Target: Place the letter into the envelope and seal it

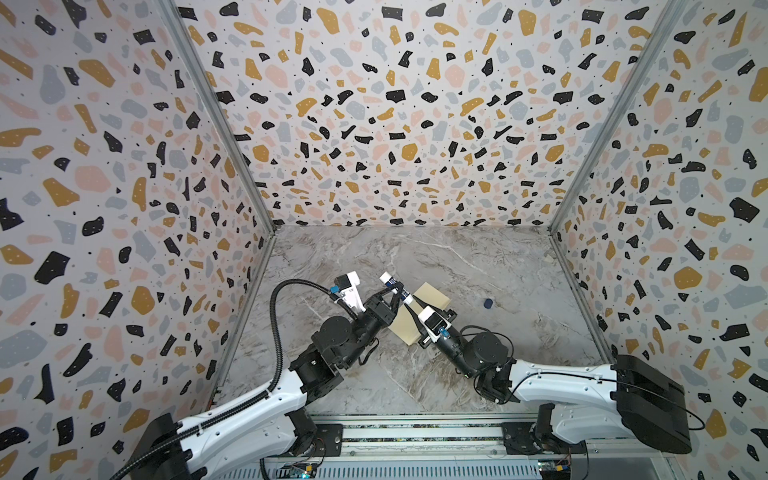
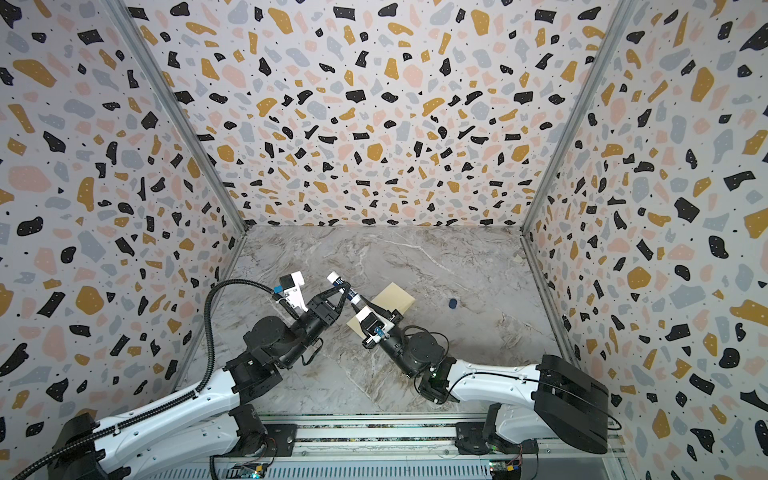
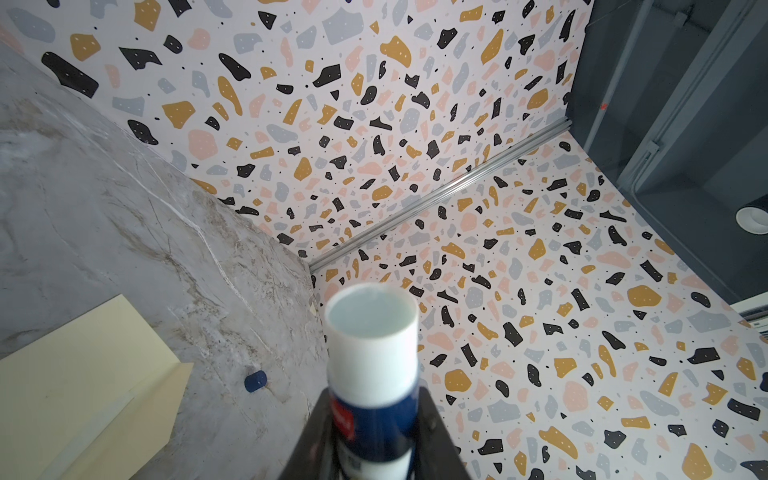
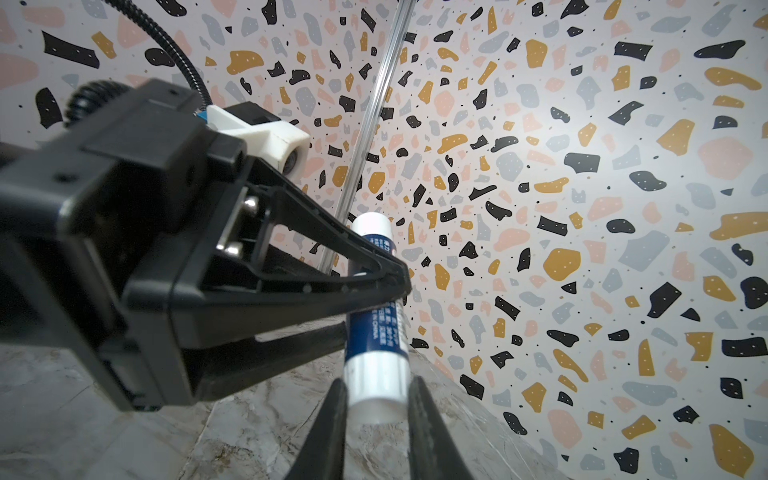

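Observation:
A glue stick [image 1: 395,286], blue with white ends and uncapped, hangs in the air between both arms. My left gripper [image 1: 395,292] is shut on its blue middle, seen close in the left wrist view as the glue stick [image 3: 374,353] between the left gripper [image 3: 370,419] jaws. My right gripper [image 4: 376,399] is shut on the stick's white lower end [image 4: 376,382]; in both top views it reaches in from the right. The pale yellow envelope [image 1: 432,296] lies flat on the table under the grippers, partly covered by the right wrist. The letter is hidden from view.
A small dark blue cap [image 1: 488,304] lies on the marble table [image 1: 478,257] to the right of the envelope. Terrazzo-patterned walls close the table at the left, back and right. The arm bases stand on a rail along the front edge.

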